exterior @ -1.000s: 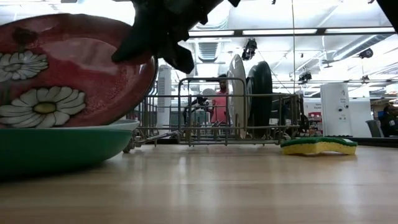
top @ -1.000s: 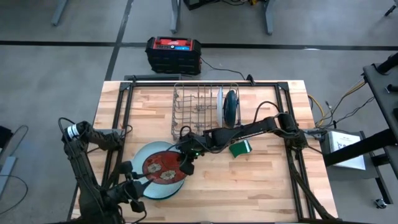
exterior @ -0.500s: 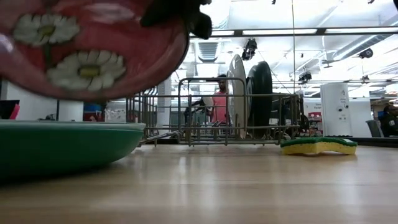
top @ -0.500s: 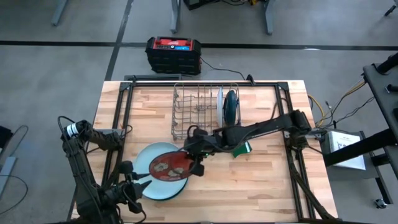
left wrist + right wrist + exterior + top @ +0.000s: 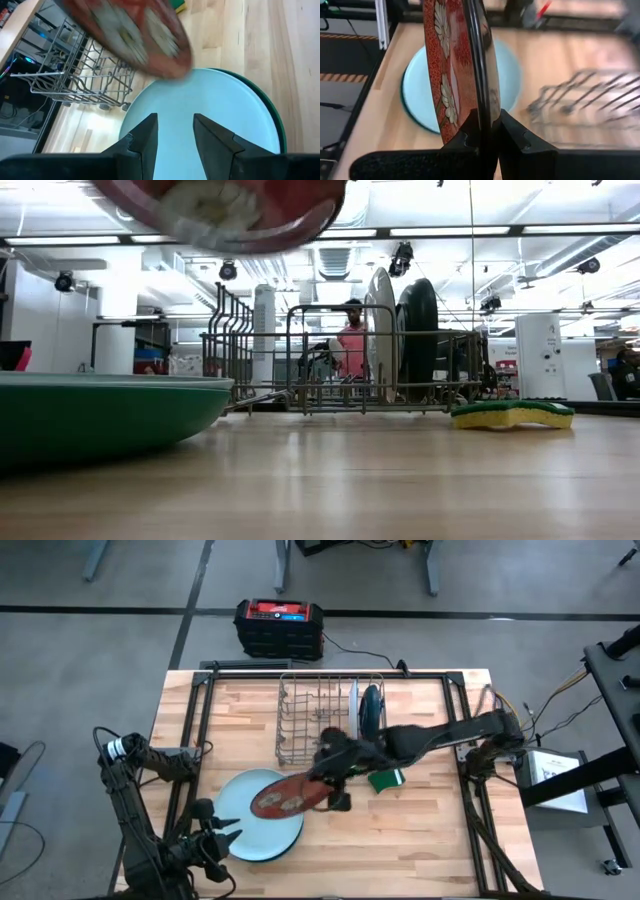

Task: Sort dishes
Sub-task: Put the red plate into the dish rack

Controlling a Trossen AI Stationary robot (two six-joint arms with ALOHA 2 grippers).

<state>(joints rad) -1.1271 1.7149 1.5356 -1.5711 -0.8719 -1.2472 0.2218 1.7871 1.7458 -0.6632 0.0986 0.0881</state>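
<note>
Apparently clear of rack [image 5: 318, 718]; right gripper [image 5: 335, 792] pinches red plate's [image 5: 290, 795] rim.

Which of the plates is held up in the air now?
The red daisy plate, clamped by the right gripper above the pale blue plate. The others lie on the table or stand in the wire rack.
</note>
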